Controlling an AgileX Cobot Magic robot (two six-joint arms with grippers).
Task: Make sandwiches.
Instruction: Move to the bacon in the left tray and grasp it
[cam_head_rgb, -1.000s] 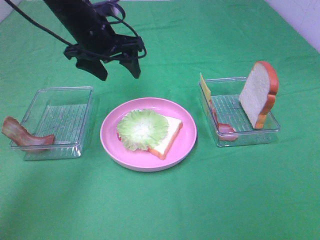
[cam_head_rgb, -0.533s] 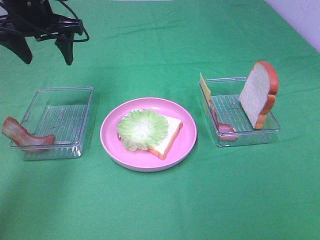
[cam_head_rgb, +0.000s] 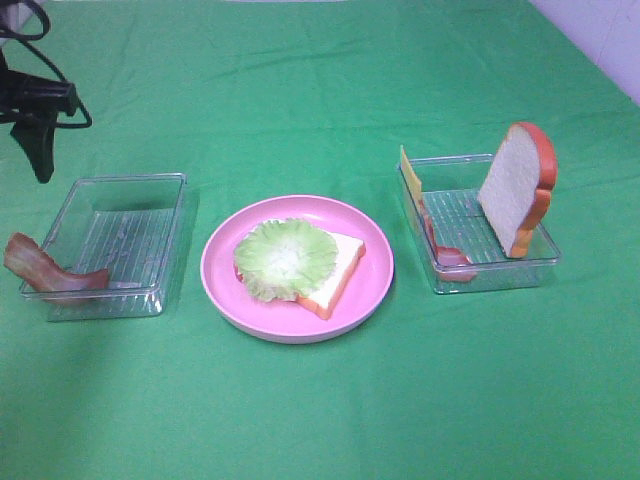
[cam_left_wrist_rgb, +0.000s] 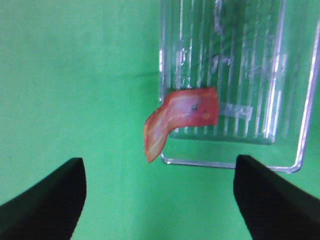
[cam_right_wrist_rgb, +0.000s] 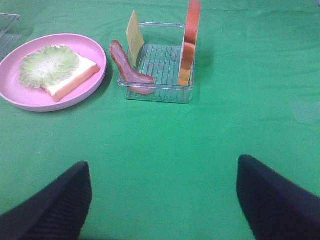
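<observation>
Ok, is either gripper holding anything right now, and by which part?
Nothing is held. The left gripper and the right gripper both stand open and empty; the bacon strip draped over the clear tray rim lies untouched.

A plain green cloth (cam_head_rgb: 320, 420) lies under a pink plate (cam_head_rgb: 378, 262) with pale green lettuce (cam_head_rgb: 285, 258) on white, orange-crusted bread (cam_head_rgb: 338, 278). At the plate's nine o'clock, a clear ribbed tray (cam_head_rgb: 125, 235) bears streaky reddish-brown bacon (cam_head_rgb: 42, 270); at three o'clock stands yellow cheese (cam_head_rgb: 410, 174).

two white bread slices (cam_head_rgb: 338, 272) (cam_head_rgb: 512, 190) with orange-brown crust, one pale green lettuce leaf (cam_head_rgb: 285, 258), two reddish-brown bacon strips (cam_head_rgb: 45, 270) (cam_head_rgb: 447, 254), one thin yellow cheese slice (cam_head_rgb: 410, 176). two clear ribbed plastic trays (cam_head_rgb: 130, 177) (cam_head_rgb: 495, 278) and one round pink plate (cam_head_rgb: 225, 287). one green table (cam_head_rgb: 320, 420) carries them all.
</observation>
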